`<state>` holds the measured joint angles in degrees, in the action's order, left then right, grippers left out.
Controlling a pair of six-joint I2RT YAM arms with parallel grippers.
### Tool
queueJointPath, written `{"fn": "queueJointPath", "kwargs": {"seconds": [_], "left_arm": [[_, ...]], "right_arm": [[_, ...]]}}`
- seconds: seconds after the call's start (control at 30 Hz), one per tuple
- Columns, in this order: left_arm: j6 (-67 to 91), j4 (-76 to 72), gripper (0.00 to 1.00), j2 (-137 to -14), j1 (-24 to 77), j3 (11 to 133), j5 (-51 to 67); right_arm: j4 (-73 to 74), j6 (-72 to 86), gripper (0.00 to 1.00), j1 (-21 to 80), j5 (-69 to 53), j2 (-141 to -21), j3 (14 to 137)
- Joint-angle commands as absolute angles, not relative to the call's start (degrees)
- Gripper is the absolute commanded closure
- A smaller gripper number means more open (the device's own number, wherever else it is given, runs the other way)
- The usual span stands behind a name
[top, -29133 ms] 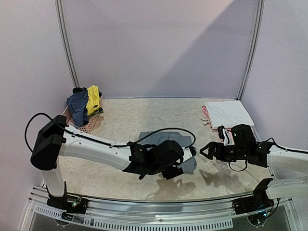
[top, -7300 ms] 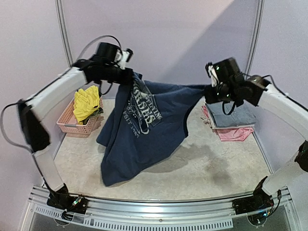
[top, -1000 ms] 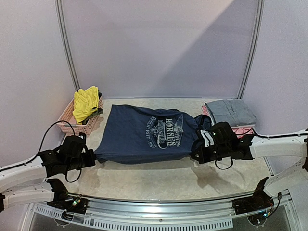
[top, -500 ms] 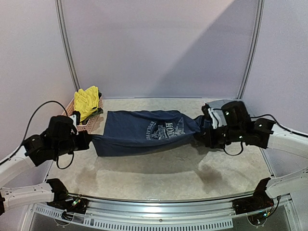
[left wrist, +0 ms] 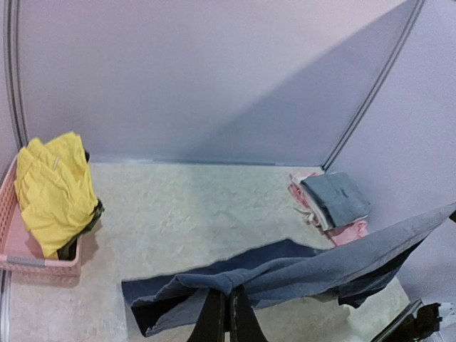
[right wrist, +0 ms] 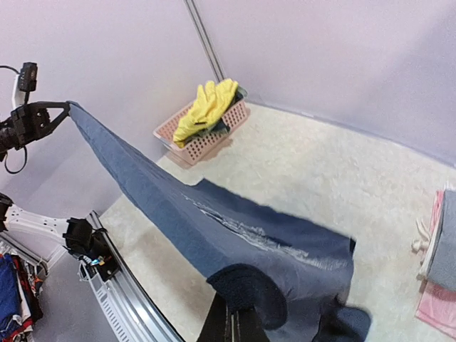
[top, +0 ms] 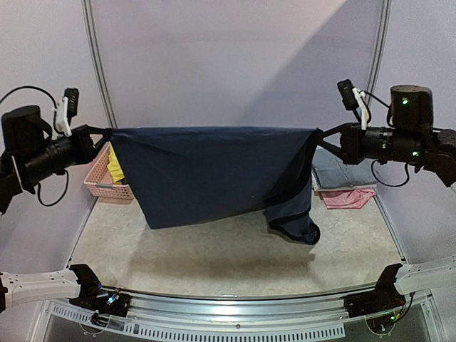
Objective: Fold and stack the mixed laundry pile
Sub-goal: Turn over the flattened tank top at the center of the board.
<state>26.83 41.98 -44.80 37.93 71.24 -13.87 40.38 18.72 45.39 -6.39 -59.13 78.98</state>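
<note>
The navy blue top [top: 214, 174] hangs like a curtain high above the table, pulled taut between both grippers. My left gripper [top: 107, 130] is shut on its left upper corner, and my right gripper [top: 322, 132] is shut on the right upper corner, where a sleeve dangles below. In the left wrist view the left gripper [left wrist: 228, 292] pinches a bunched fold of the navy top [left wrist: 320, 267]. The right wrist view has the right gripper [right wrist: 239, 313] shut on a rolled edge of the navy top [right wrist: 214, 228]. A yellow garment [left wrist: 57, 189] lies in the basket. Folded grey trousers [left wrist: 335, 199] top a stack with pink pieces [left wrist: 349, 231].
The pink lattice basket [top: 107, 187] stands at the back left, partly behind the hanging top. The folded stack [top: 345, 192] sits at the back right by the wall. A metal rail [top: 228, 320] runs along the near table edge.
Both arms have risen from table height and the left one has moved outward. The navy top has gone from lying stretched low over the table to hanging taut in the air.
</note>
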Motion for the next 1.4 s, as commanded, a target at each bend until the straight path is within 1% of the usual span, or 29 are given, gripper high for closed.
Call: {"fn": "queueJointPath", "kwargs": {"seconds": [0.0,0.23,0.43,0.5,0.63,0.67,0.7,0.8,0.87,0.93,0.97,1.0,1.03,1.07,1.1,1.13,1.17,1.27,1.37], "left_arm": [[21.6,44.2,1.00,-45.9,38.7,80.8,-8.8],[18.2,42.8,1.00,-48.8,38.7,93.3,-2.3],[17.4,42.5,1.00,-53.9,38.7,101.6,-1.2],[17.9,44.4,1.00,-56.5,38.7,104.3,-5.8],[17.5,50.8,1.00,-64.1,37.9,106.6,-20.5],[17.7,51.7,1.00,-65.9,36.7,105.8,-22.4],[18.3,51.9,1.00,-67.6,34.2,104.2,-21.6],[22.5,49.3,1.00,-73.7,23.2,97.6,-13.3],[24.0,47.7,1.00,-80.8,17.5,94.6,-10.6],[24.5,46.1,1.00,-90.2,13.4,94.2,-6.6],[24.0,45.1,0.99,-95.6,11.9,95.1,-4.2],[22.9,44.3,0.89,-100.6,11.0,96.9,-2.6],[21.9,44.3,0.79,-105.5,10.4,100.3,-1.6],[21.1,44.7,0.64,-110.2,9.9,103.8,-1.2],[20.9,45.6,0.46,-113.9,9.5,107.1,-0.6],[20.7,46.3,0.35,-117.1,9.3,110.0,0.2],[20.3,46.4,0.25,-119.0,9.5,112.2,1.0],[19.9,44.5,0.15,-119.6,10.3,110.9,0.7],[19.7,42.0,0.11,-115.3,11.7,105.8,0.2]], "right_arm": [[46.0,14.8,1.00,45.7,-9.9,-58.8,86.9],[52.3,11.2,1.00,45.6,-14.3,-61.5,99.9],[54.8,9.9,1.00,45.7,-11.9,-66.0,109.9],[54.2,9.9,1.00,45.7,-8.1,-67.2,111.0],[54.8,12.0,1.00,44.6,8.5,-73.2,111.5],[55.0,12.7,1.00,43.0,9.3,-76.5,111.4],[54.8,13.4,1.00,41.0,8.3,-78.7,111.0],[52.0,16.1,1.00,34.6,4.6,-88.1,111.1],[51.6,17.2,1.00,30.3,-0.3,-95.1,115.0],[53.5,18.0,0.99,27.1,-5.1,-106.5,122.7],[54.2,18.4,0.92,26.1,-7.2,-113.0,127.2],[54.9,18.7,0.83,25.2,-9.4,-120.8,131.9],[56.3,19.2,0.65,24.5,-11.0,-125.4,137.7],[58.0,20.3,0.48,23.8,-11.7,-131.3,143.4],[59.3,21.0,0.40,23.3,-12.0,-135.1,148.1],[59.1,21.7,0.34,22.9,-12.0,-139.2,150.3],[57.8,22.2,0.26,22.7,-11.6,-140.3,150.1],[53.8,22.6,0.22,22.0,-10.2,-138.1,144.7],[51.3,22.3,0.21,21.9,-9.3,-133.6,138.5]]}}
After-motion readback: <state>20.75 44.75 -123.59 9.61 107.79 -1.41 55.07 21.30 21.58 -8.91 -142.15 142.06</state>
